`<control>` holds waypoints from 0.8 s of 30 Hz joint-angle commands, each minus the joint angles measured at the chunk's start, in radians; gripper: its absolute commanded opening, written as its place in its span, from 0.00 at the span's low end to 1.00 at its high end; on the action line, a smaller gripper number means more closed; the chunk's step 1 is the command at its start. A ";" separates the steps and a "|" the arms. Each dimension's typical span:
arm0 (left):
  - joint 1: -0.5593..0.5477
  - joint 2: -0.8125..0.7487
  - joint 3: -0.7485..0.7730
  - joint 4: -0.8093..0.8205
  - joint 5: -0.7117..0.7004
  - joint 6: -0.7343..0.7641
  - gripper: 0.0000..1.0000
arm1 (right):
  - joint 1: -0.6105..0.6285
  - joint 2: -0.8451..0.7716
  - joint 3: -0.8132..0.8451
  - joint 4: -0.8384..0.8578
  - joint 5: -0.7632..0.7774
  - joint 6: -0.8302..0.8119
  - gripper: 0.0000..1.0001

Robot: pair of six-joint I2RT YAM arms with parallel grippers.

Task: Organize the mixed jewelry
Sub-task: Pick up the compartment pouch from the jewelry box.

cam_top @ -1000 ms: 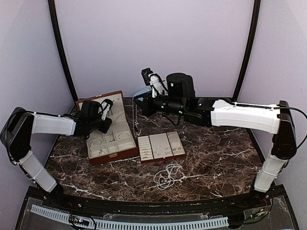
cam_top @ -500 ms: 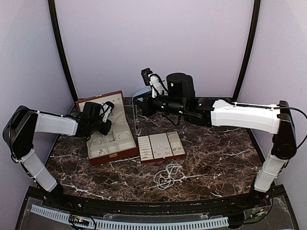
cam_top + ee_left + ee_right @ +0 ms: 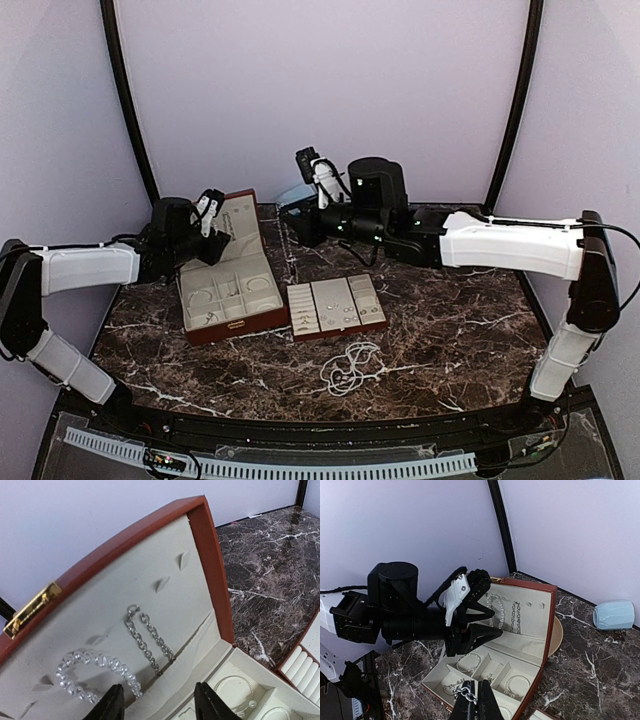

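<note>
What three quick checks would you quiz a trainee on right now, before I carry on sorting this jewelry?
1. True or false: the left gripper is clamped on the pearl strand hanging on the case lid.
2. The right gripper holds: A) a silver chain, B) a bangle, C) nothing.
3. Where does the loose bead strand lie?
Key: 1 false, its jaws stand open and empty. 2 A. 3 On the table, on the near side of the cream tray.
</note>
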 commanded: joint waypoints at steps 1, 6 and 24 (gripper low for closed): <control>0.018 -0.016 0.053 -0.081 0.074 -0.051 0.52 | -0.020 -0.057 -0.020 0.051 -0.005 0.033 0.00; 0.071 -0.068 0.109 -0.231 0.216 -0.154 0.58 | -0.045 -0.109 -0.064 0.047 -0.001 0.052 0.00; 0.163 0.128 0.446 -0.652 0.446 -0.097 0.85 | -0.117 -0.224 -0.231 0.157 -0.101 0.069 0.00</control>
